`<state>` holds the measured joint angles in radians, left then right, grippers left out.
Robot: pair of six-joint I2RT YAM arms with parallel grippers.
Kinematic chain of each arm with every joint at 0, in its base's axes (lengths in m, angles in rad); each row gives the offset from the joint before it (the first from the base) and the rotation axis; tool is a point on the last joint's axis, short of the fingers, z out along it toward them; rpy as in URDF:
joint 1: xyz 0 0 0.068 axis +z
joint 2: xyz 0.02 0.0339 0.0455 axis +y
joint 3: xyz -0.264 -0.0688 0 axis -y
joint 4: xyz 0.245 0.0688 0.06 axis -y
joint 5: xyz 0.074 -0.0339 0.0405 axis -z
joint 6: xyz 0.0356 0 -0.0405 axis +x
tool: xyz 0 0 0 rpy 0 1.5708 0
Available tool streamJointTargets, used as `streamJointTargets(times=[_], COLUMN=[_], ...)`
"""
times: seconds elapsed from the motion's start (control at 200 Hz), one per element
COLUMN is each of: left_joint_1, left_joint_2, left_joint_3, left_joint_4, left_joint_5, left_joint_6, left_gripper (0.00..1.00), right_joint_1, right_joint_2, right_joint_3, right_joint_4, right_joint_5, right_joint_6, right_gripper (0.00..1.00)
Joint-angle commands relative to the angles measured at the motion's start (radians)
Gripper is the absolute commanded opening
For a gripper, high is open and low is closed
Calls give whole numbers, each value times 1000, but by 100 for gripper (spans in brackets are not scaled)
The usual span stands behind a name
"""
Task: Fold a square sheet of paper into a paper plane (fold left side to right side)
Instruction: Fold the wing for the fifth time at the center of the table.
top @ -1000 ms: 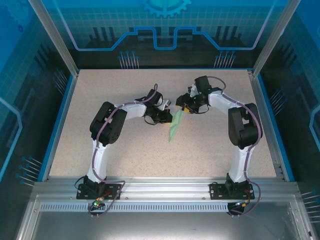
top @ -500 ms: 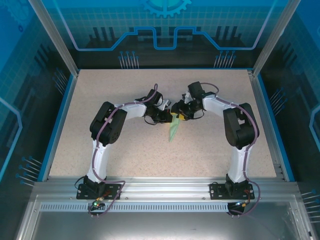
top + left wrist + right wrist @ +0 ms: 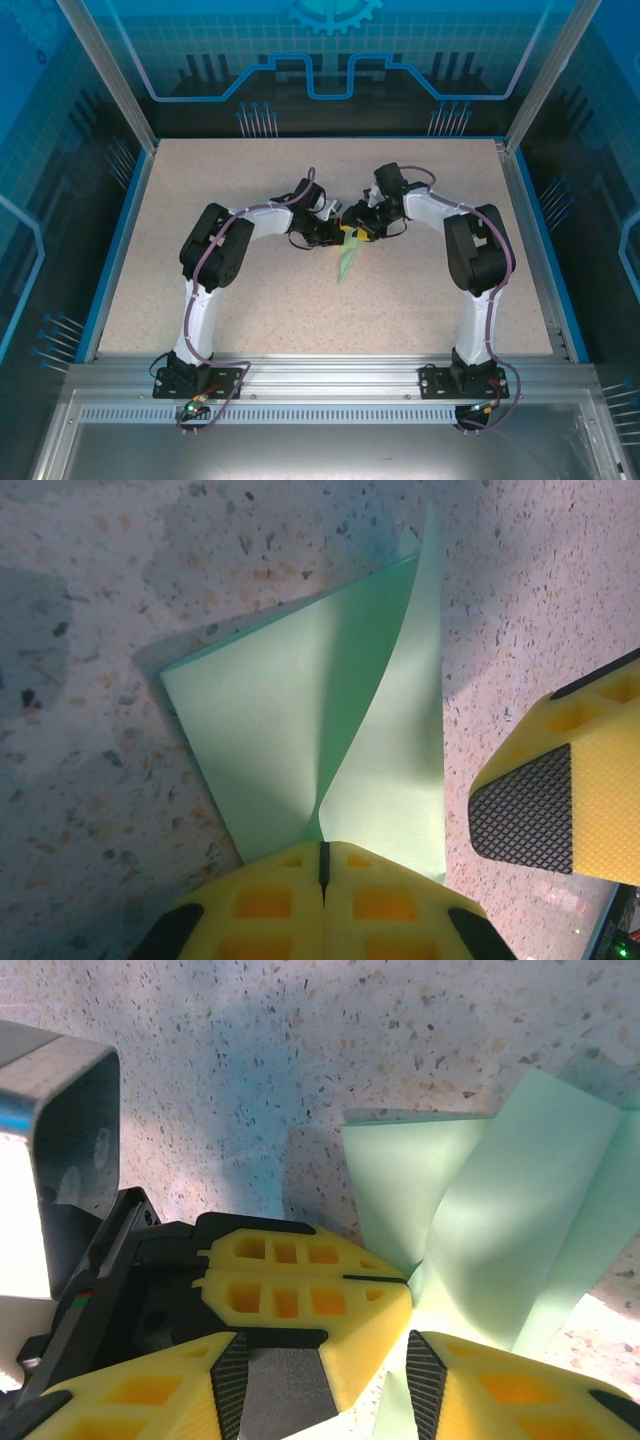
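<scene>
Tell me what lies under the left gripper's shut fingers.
The folded mint-green paper is still wide where it runs under the left gripper. Its near edge is covered, pinched between the fingers at the middle fold.

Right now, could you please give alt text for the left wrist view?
The shut left gripper pinches the near edge of a folded mint-green paper lying on the speckled table, one flap curling up. The right gripper's yellow finger stands close beside it.

Matt paper plane (image 3: 290, 710), speckled table (image 3: 90, 590) (v. smooth)
</scene>
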<state>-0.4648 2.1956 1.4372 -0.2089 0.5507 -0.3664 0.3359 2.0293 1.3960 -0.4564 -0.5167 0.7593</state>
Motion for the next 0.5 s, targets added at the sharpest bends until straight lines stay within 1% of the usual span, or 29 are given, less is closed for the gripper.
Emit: streamJointTargets(times=[0.0,0.135,0.365,0.425,0.495], left_joint_1=[-10,-11,-9,-9,-11], left_joint_2=[30,30,29,29,29], left_joint_3=[8,6,6,5,5], left_joint_4=[-20,-23,-21,-21,-21], left_joint_5=[-17,-17,-20,-20,-20], left_joint_6=[13,14,15,15,15], left_gripper=[3,3,3,3,3], right_joint_1=[17,2,-35,-47,-55], right_joint_2=[41,-3,-82,-101,-118], right_joint_3=[0,-49,-125,-155,-182], right_joint_4=[-38,62,174,201,209], right_joint_5=[28,2,-51,-55,-54], right_joint_6=[11,32,32,37,34], right_gripper=[47,46,43,39,32])
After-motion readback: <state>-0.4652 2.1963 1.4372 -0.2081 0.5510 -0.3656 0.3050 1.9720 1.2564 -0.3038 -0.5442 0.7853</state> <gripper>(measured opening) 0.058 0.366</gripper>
